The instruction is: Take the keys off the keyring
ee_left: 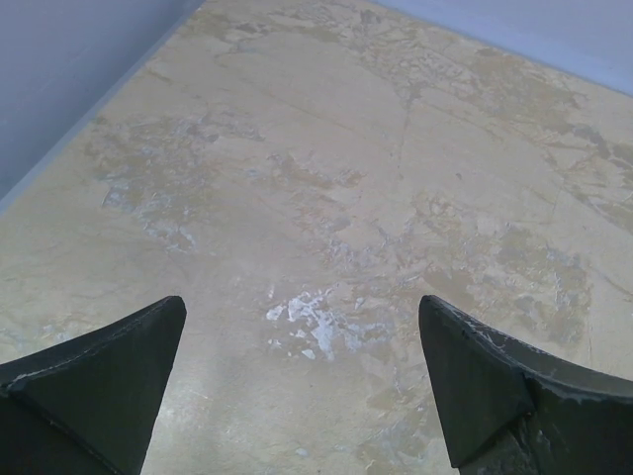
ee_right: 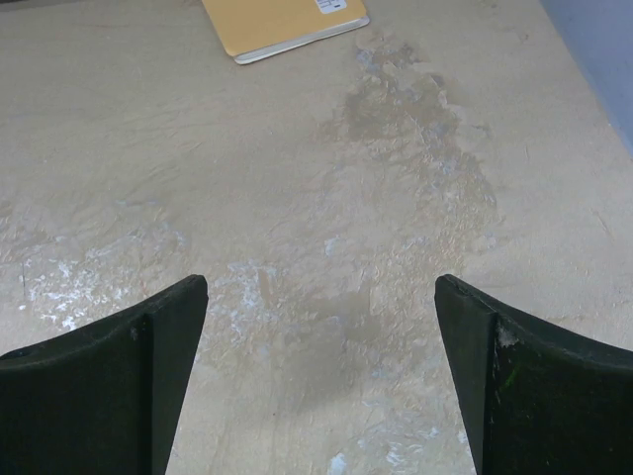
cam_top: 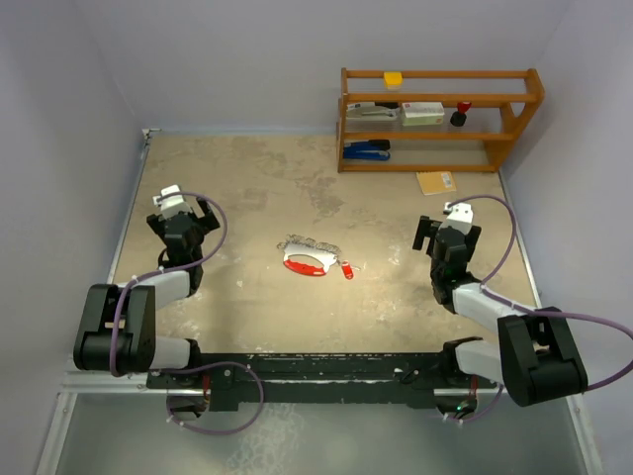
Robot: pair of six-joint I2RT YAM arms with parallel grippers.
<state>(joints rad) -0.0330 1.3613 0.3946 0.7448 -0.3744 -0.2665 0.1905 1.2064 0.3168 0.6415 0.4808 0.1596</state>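
The keyring [cam_top: 307,262], a red-and-white crescent fob with a thin silvery chain [cam_top: 308,243], lies in the middle of the table. A tiny red-headed key [cam_top: 347,270] lies at its right end; I cannot tell whether it is attached. My left gripper [cam_top: 184,210] is open and empty at the table's left side, far from the fob. My right gripper [cam_top: 447,220] is open and empty at the right side. Both wrist views show only bare table between open fingertips, on the left [ee_left: 109,366] and on the right [ee_right: 495,346].
A wooden shelf [cam_top: 435,119] stands at the back right with a yellow block, a white box, a blue stapler and a dark red-topped knob [cam_top: 462,112]. A tan card [cam_top: 436,182] lies before it, also seen in the right wrist view [ee_right: 282,22]. Walls close in at the left and back.
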